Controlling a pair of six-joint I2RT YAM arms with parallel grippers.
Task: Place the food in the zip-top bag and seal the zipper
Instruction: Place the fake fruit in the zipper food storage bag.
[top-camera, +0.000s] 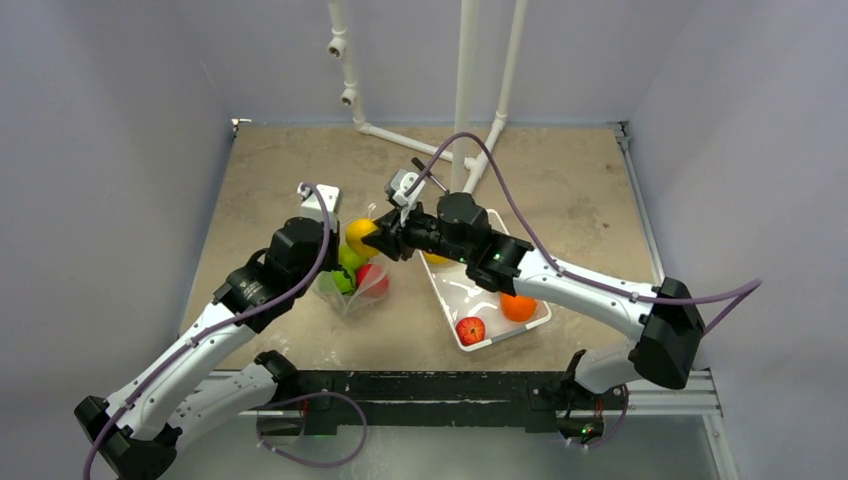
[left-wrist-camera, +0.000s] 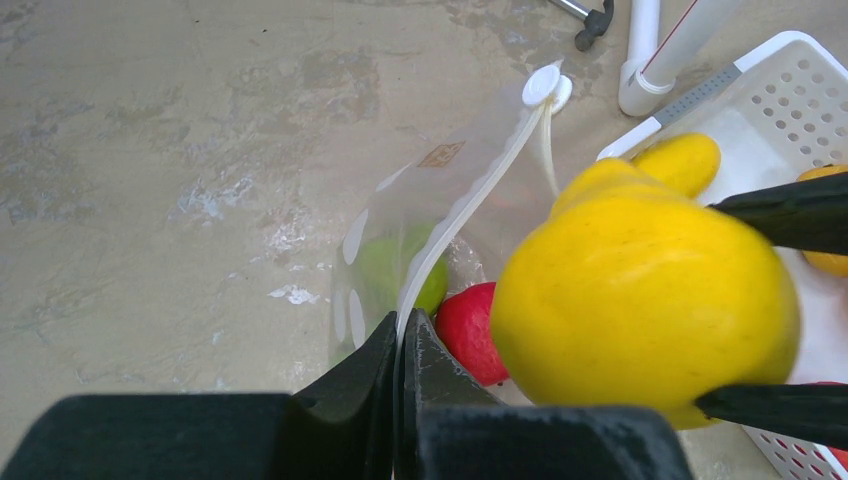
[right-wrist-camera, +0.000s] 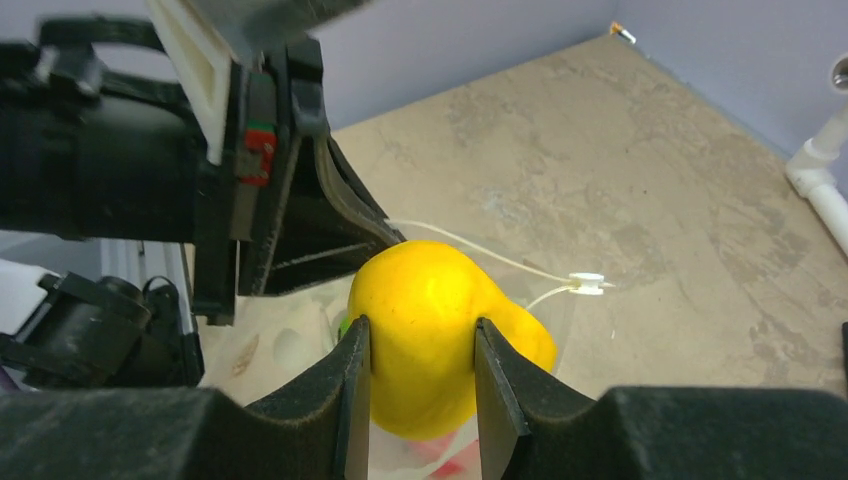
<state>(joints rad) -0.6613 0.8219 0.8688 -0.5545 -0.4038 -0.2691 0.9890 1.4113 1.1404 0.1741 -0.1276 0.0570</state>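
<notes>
Two arms meet over the middle of the table (top-camera: 560, 190) in the top view. The right gripper (top-camera: 385, 240) is clamped on a yellow toy fruit (top-camera: 360, 236) and holds it at the far edge of the zip-top bag (top-camera: 352, 298). The bag sits under the left arm (top-camera: 255, 290) with a green piece (top-camera: 342, 281) and a red piece (top-camera: 373, 281) inside. Just to the right, a white tray (top-camera: 450, 295) carries a red apple (top-camera: 470, 330) and an orange (top-camera: 517, 307). From the left wrist, the left gripper (left-wrist-camera: 400, 345) is pinched together on the zipper (left-wrist-camera: 470, 205). Its strip runs straight away to a round slider (left-wrist-camera: 545, 85), so that lip of the mouth is held up. The yellow fruit hangs right of the strip, on the open side, above the red piece. From the right wrist, the black fingers (right-wrist-camera: 350, 400) squeeze the fruit's sides, with the bag below and just beyond it. The coming move looks like a short descent through the mouth before the grip is let go.
</notes>
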